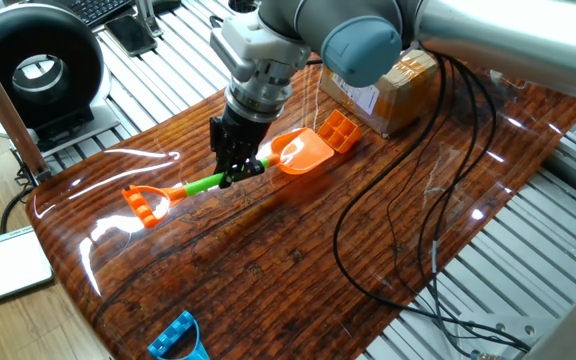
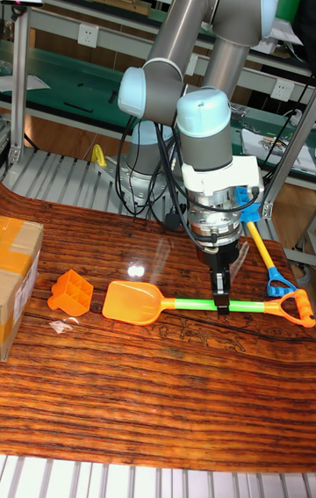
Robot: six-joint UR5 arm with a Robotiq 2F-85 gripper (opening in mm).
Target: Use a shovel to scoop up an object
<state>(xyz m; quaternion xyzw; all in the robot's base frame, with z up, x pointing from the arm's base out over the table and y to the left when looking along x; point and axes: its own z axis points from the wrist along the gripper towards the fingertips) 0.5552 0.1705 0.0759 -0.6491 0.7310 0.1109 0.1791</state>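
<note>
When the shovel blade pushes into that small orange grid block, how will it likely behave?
The orange grid block looks hollow and light, so it probably slides on the glossy table rather than climbing the shovel. The cardboard box behind may stop it.

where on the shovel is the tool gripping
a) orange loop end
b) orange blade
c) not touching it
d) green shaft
d: the tool is closed on the green shaft of the shovel, between the orange blade and the loop end.
</note>
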